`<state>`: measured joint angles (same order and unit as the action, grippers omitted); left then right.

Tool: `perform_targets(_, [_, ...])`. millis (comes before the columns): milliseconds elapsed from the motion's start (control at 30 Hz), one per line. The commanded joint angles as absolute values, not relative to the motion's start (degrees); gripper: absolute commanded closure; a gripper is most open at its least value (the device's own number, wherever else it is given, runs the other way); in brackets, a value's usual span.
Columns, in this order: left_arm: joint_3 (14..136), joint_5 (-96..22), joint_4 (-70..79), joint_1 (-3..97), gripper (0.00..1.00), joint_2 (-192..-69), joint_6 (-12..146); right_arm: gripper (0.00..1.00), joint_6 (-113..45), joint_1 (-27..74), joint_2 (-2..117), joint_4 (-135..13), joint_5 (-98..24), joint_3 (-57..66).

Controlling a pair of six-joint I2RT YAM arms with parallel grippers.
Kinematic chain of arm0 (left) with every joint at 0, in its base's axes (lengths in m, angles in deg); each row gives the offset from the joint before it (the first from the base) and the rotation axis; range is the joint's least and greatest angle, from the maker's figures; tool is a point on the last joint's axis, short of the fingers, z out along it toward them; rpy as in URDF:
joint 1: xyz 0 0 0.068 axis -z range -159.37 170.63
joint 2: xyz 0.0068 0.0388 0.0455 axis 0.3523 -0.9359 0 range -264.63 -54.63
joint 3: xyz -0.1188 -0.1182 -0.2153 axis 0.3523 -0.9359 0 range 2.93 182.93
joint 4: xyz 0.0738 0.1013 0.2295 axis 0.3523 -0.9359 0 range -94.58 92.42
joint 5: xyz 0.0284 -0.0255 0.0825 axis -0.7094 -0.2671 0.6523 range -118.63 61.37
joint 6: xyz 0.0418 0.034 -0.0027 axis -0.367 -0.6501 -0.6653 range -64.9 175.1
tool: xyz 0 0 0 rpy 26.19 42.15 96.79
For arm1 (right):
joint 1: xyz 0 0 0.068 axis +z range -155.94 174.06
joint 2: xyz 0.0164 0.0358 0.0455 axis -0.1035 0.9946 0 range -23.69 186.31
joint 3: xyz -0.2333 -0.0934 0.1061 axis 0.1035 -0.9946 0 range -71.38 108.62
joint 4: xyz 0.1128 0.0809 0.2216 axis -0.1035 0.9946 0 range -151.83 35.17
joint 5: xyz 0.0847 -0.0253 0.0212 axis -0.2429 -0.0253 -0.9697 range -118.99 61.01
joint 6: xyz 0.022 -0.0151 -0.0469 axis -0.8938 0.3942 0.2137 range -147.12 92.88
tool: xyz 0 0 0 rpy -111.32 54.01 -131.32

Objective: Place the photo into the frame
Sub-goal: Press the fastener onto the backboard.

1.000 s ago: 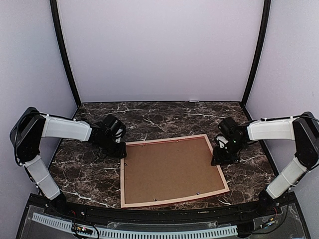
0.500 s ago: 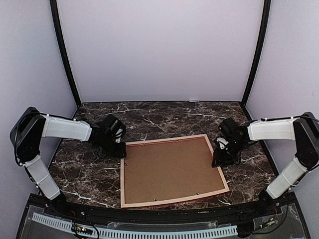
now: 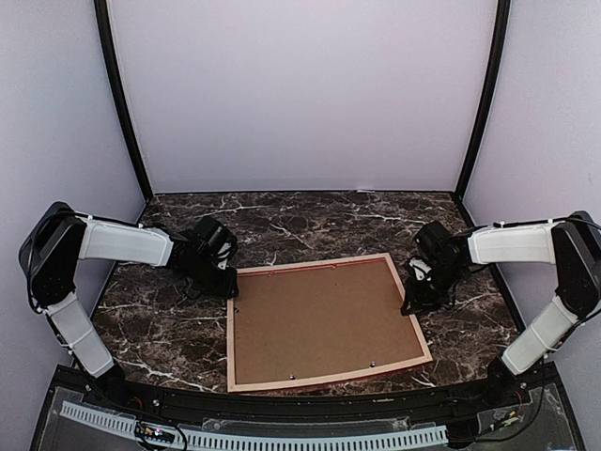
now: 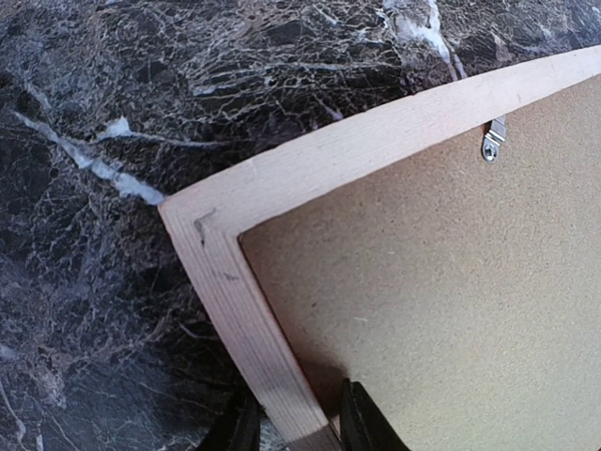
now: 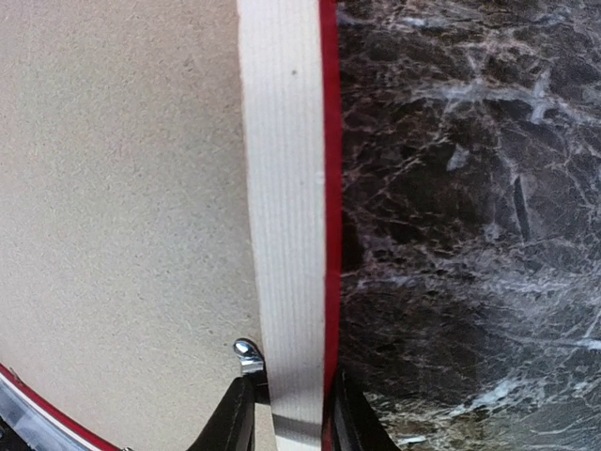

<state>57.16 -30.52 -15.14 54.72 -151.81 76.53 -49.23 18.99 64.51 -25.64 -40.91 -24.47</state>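
Frame (image 3: 231, 338): lay back up on the desk (image 3: 310, 221) between the two arms, pale wood rails showing and a red edge along its right side; it had not shifted since the earlier view
Backing board (image 3: 319, 319): plain brown, sat inside the rails, with a small metal tab (image 4: 493, 141) by the far rail
Right gripper (image 3: 410, 303): on the right rail about midway along, jaws clenched on the frame, one on the board side and one on the red outer edge; a second earlier they had stood wider
Left gripper (image 3: 228, 287): by the far left corner, jaws grasping the left rail from both sides, unchanged from before
Desk: dark marble with white veins, running back to the rear wall
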Motion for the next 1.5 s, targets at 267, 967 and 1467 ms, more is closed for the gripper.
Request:
perform_targets(267, [56.72, -30.39, -19.03, 55.24, 0.7, -152.41, 76.46, 0.8, -50.52, 15.55, 64.08, -30.5, -43.37, -26.03])
perform_targets(967, [57.21, -30.63, -18.91, 55.26, 0.7, -153.05, 76.24, 0.59, -49.17, 14.88, 62.66, -27.54, -44.11, -26.73])
perform_targets(1467, [56.77, -30.44, -19.0, 55.26, 0.7, -152.73, 76.37, 0.74, -50.38, 14.89, 64.63, -29.42, -41.73, -27.19])
